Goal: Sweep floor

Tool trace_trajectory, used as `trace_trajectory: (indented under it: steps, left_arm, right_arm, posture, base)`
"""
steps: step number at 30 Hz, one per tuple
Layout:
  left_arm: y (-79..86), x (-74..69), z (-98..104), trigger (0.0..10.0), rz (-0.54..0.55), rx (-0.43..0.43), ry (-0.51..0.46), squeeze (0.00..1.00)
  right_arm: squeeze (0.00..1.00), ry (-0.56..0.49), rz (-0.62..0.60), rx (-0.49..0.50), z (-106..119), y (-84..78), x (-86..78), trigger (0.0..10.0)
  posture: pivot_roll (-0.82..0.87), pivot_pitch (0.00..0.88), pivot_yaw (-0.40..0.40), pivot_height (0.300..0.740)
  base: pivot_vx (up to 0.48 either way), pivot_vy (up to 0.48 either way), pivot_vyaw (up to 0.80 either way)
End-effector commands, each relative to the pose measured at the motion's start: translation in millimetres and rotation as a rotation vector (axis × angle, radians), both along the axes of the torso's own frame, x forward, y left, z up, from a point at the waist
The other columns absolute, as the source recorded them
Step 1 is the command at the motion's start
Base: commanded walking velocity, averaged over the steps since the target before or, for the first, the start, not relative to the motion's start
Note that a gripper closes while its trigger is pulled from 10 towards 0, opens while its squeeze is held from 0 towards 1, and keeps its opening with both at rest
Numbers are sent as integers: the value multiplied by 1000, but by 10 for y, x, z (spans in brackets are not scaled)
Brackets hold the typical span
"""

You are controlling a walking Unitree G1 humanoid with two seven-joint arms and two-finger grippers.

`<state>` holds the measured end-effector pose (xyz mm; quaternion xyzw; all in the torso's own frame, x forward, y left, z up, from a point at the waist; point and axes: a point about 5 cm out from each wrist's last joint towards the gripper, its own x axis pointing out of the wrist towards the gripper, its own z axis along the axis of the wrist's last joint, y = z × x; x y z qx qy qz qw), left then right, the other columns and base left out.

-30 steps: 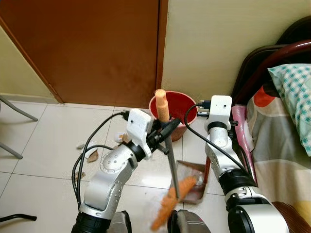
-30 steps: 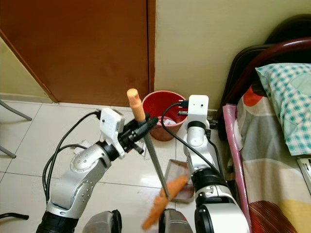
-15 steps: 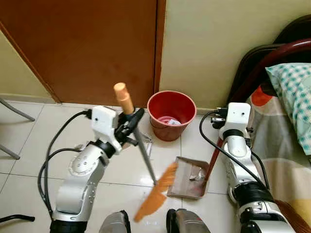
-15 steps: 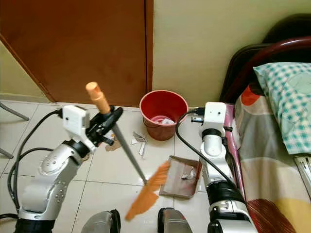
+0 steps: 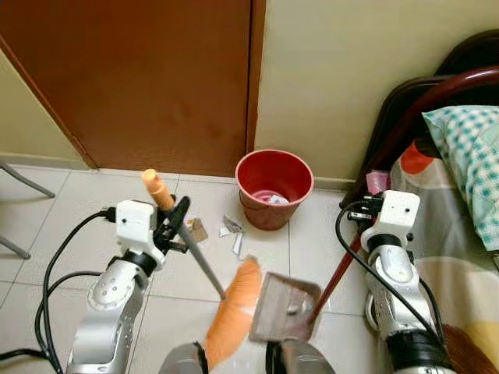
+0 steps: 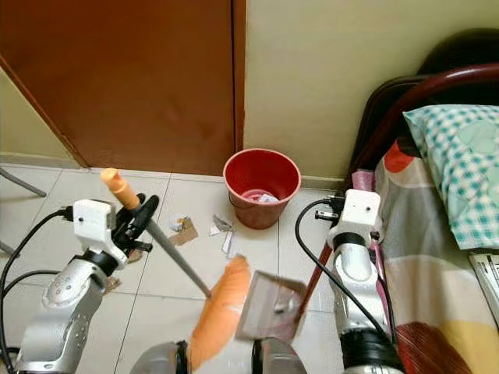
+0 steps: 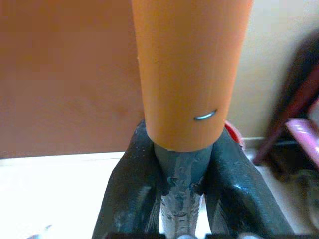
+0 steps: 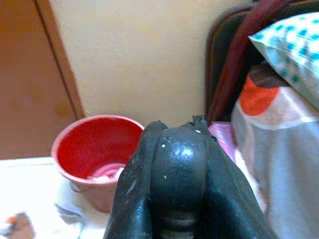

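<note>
**A:** ok so where's the broom (image 5: pixel 204 274) at right now?

**B:** The left gripper (image 5: pixel 173 224) has it. Its fingers are clamped tight on the grey pole just under the orange cap; the left wrist view shows both black fingers (image 7: pixel 130 191) squeezing the pole from each side. The pole slants down toward the robot's feet, and the orange bristles (image 5: pixel 231 312) sit on the tiled floor (image 5: pixel 62 210), just beside the near-left edge of the dustpan (image 5: pixel 282 307). They're a bit blurry.

**A:** and the dustpan?

**B:** It's on the floor right in front of the robot, tilted, with some scraps in it. Its dark red handle (image 5: pixel 337 273) runs up to the right gripper (image 8: pixel 174 174), which is closed around the handle's top end. In the right wrist view the fingers are wrapped on a black rounded knob.

**A:** any mess left?

**B:** yeah, a few paper bits (image 5: pixel 231 227) and a brown cardboard piece (image 5: pixel 196 230) lie on the floor between the left arm and the red bucket (image 5: pixel 274 187). The bucket stands against the wall (image 5: pixel 343 70), near the edge of the brown door (image 5: pixel 148 78), and has some trash in the bottom.

**A:** what's on the right?

**B:** A bed (image 6: pixel 437 226) with a patterned sheet and a checked pillow (image 6: pixel 460 164), right beside the right arm.
</note>
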<state>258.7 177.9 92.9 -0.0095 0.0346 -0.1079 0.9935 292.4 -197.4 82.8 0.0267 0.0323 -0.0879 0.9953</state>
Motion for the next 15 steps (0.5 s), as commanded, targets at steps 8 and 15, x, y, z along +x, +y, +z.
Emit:
trace_trajectory:
  steps: [8, 15]
  left_arm:
    - [345, 39, -160, 10000, 173, 191, 24, 0]
    - [368, 26, -305, 10000, 233, 252, 60, 0]
  right_arm:
    - [0, -119, 70, 75, 360, 55, 112, 10000]
    - [0, -177, 176, 128, 632, 239, 230, 10000]
  posture:
    - [5, 0, 13, 740]
    - [-9, 0, -1, 740]
  base:
    - [0, 0, 0]
    - [0, 0, 0]
